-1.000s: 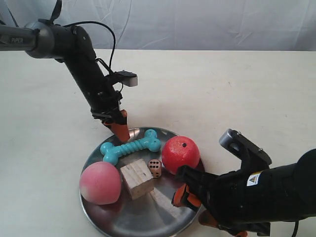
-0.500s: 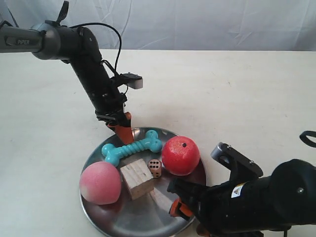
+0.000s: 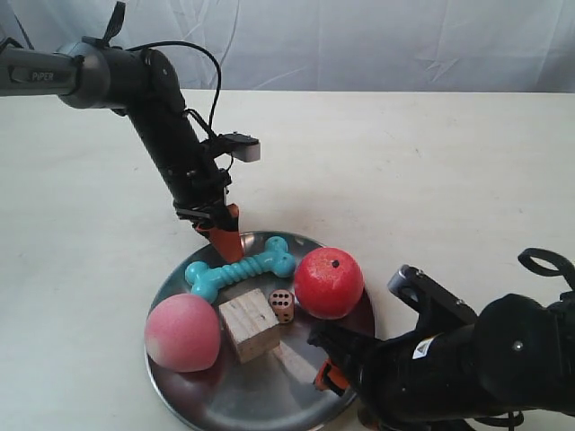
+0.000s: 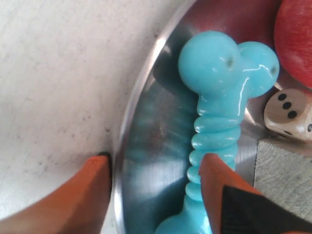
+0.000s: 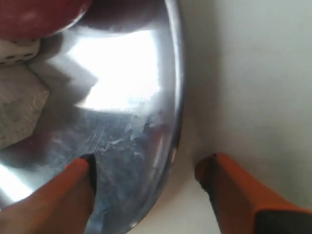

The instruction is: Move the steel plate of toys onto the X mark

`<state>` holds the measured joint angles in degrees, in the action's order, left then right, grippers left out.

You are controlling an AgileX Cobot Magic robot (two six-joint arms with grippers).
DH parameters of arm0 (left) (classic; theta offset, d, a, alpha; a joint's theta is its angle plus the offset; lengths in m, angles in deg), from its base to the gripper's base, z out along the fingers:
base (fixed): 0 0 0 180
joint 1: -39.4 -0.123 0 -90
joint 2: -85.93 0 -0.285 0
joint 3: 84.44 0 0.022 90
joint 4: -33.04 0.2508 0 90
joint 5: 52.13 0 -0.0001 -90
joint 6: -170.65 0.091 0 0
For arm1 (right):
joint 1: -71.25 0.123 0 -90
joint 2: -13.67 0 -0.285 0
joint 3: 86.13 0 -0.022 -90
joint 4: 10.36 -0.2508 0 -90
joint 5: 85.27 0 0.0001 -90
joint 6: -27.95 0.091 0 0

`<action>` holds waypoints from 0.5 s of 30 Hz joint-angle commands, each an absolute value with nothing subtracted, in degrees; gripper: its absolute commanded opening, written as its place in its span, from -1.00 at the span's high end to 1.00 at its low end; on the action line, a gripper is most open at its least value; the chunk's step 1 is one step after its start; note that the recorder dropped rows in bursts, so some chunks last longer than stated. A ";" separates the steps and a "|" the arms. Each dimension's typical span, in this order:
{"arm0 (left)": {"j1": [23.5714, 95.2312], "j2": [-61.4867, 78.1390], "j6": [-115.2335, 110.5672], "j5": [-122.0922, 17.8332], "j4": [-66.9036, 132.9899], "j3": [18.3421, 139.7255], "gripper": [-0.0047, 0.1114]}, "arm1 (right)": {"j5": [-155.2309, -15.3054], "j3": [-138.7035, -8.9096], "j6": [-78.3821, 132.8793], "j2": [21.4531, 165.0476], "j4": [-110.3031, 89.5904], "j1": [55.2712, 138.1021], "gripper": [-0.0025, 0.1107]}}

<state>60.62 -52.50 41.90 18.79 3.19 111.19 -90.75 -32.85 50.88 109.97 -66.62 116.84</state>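
Observation:
The steel plate (image 3: 269, 388) lies on the table and carries the teal bone (image 3: 238, 268), red ball (image 3: 329, 282), pink ball (image 3: 182, 332), wooden cube (image 3: 249, 324) and die (image 3: 281, 305). My left gripper (image 4: 156, 190) is open astride the plate's far rim (image 4: 127, 126), one finger outside it and the other over the bone (image 4: 219, 112). My right gripper (image 5: 151, 190) is open astride the near rim (image 5: 176, 97), one finger over the dish and the other above the table. The X mark is out of view.
The pale cream table (image 3: 431, 180) stretches wide behind and to the right of the plate. A white cloth backdrop (image 3: 359, 45) closes the far edge. A black cable loop (image 3: 544, 262) sticks up by the right arm.
The right arm has sunk lower. The left arm shifted slightly right a second ago, then held still. Plate and toys have not moved.

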 commanded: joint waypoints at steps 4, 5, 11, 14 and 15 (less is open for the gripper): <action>61.19 -54.52 42.03 17.83 4.43 110.68 -0.01 | -87.14 -32.69 50.75 111.16 -67.88 117.01 -0.16; 61.19 -54.52 42.03 17.83 4.43 110.68 -0.01 | -86.64 -32.69 50.75 111.16 -68.01 117.01 -0.16; 61.19 -54.52 42.03 17.83 4.43 110.68 -0.01 | -83.66 -32.69 50.75 111.16 -69.22 117.01 -0.16; 61.19 -54.52 42.03 17.83 4.32 110.68 -0.01 | -82.91 -32.69 50.93 111.38 -69.36 117.01 -0.16; 61.19 -54.52 42.03 17.83 4.34 110.68 -0.01 | -82.80 -32.69 50.93 111.63 -69.36 117.01 -0.16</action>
<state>60.62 -52.62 41.90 18.79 3.08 111.19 -84.38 -32.85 51.16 110.96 -69.32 117.07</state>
